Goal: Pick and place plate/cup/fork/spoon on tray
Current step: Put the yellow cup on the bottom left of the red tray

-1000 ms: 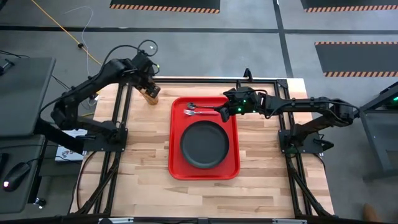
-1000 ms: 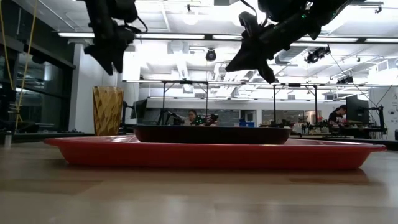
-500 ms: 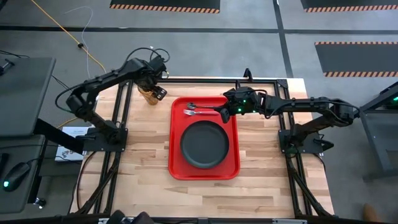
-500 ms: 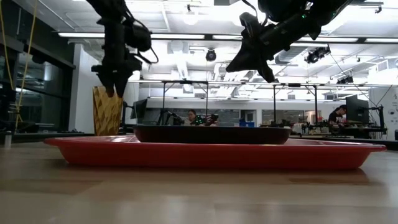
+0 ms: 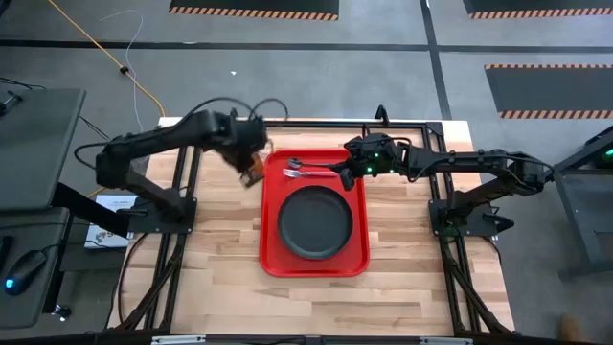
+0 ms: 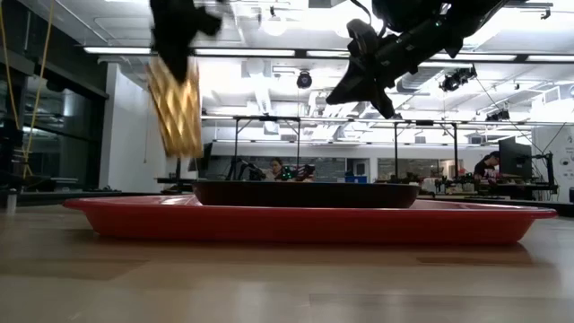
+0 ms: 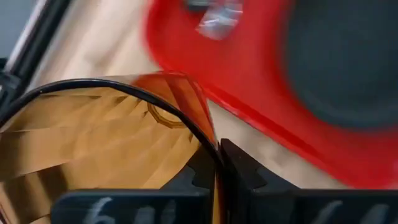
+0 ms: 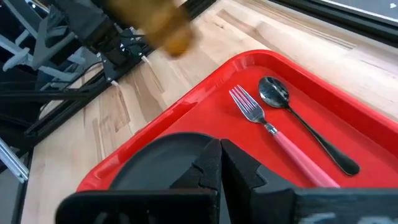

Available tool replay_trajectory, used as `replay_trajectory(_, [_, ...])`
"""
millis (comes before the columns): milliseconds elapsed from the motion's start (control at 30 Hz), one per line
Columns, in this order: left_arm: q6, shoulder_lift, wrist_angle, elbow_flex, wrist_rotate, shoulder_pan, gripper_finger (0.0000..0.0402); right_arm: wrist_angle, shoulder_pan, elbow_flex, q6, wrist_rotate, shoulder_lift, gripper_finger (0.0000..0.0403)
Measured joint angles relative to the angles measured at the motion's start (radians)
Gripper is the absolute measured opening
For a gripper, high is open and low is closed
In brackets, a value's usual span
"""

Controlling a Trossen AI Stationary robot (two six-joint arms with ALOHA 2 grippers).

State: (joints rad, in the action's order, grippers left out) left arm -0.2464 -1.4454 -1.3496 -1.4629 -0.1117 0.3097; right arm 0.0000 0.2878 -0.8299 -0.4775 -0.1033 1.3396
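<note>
Now the cup (image 6: pixel 176 108) is being carried in the air by the left claw (image 5: pixel 251 165), which is closed on its rim. A second ago it was standing on the surface (image 5: pixel 402 259) beyond the tray's far left corner; it is being held now just beside the left edge of the tray (image 5: pixel 269 251), tilted and clear of the wood. The plate (image 5: pixel 315 221) is lying in the near part of the tray, and the fork (image 8: pixel 273 134) and the spoon (image 8: pixel 305 127) are lying side by side in its far part. The right claw (image 5: pixel 342 172) is being kept above them, fingers together, holding nothing. By this judgement, only the setting down of the cup is remaining.
</note>
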Motion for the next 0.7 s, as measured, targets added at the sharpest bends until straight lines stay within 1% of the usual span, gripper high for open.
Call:
replay_trajectory(67, [-0.091, 0.006, -0.111, -0.1, 0.007, -0.131, 0.0004, -0.007, 0.004, 0.0, 0.011, -0.003, 0.0, 0.0])
replay_trajectory(133, [-0.18, 0.0, -0.174, -0.189, 0.053, -0.261, 0.0004, -0.014, 0.01, 0.0, 0.015, -0.003, 0.0, 0.0])
replay_trajectory(233, [-0.306, -0.046, -0.164, -0.283, 0.133, -0.443, 0.0003, -0.019, 0.023, 0.0, 0.017, -0.003, 0.0, 0.0])
replay_trajectory(333, [-0.34, -0.162, -0.135, -0.332, 0.152, -0.576, 0.0003, -0.018, 0.039, 0.0, 0.032, -0.002, 0.0, 0.0])
replay_trajectory(400, [-0.324, -0.242, -0.139, -0.346, 0.135, -0.622, 0.0002, -0.017, 0.052, 0.0, 0.034, -0.002, 0.0, 0.0])
replay_trajectory(533, [-0.233, -0.376, -0.116, -0.354, 0.122, -0.671, 0.0002, -0.018, 0.079, -0.001, 0.034, -0.002, 0.0, 0.0])
replay_trajectory(600, [-0.215, -0.422, -0.083, -0.353, 0.125, -0.687, 0.0001, -0.018, 0.089, -0.001, 0.034, -0.002, 0.0, 0.0])
replay_trajectory(700, [-0.22, -0.444, -0.035, -0.354, 0.128, -0.698, 0.0001, -0.018, 0.101, 0.0, 0.034, -0.002, 0.0, 0.0])
